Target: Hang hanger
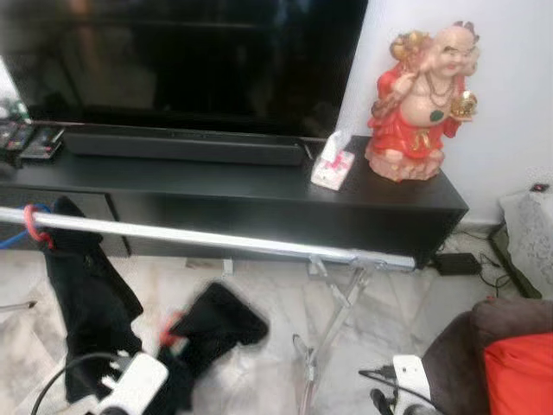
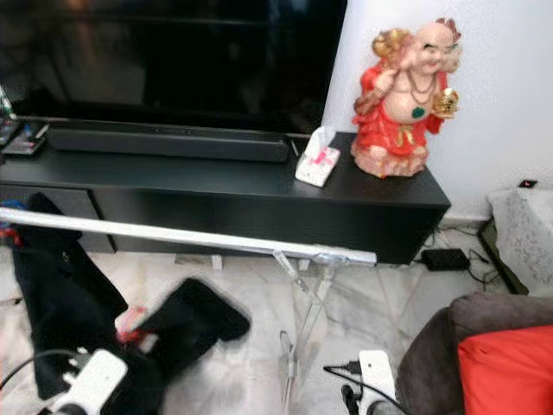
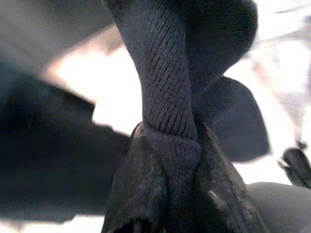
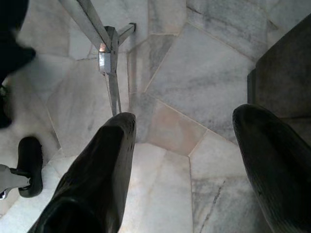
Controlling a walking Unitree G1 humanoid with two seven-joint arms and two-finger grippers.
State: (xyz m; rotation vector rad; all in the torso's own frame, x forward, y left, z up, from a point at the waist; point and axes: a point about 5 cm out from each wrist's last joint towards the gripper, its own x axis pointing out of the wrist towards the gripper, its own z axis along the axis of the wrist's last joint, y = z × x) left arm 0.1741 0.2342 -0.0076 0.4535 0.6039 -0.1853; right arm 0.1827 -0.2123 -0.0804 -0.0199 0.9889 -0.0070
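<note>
A silver clothes rail [image 1: 216, 238] runs across in front of me at about knee height. At its left end a black garment [image 1: 82, 294] hangs from a red hanger hook [image 1: 34, 225]. My left gripper [image 3: 170, 145] is shut on the dark knit fabric of a second black garment [image 1: 220, 320], held low below the rail and blurred. A bit of red hanger [image 1: 168, 333] shows at that garment's left edge. My right gripper [image 4: 184, 121] stands open over the marble floor, holding nothing.
The rail's folding legs [image 1: 333, 320] stand on the marble floor. Behind is a black TV console [image 1: 259, 203] with a soundbar [image 1: 181, 147], tissue box [image 1: 333, 162] and red figurine [image 1: 419, 104]. A sofa with a red cushion [image 1: 518, 372] is at the right.
</note>
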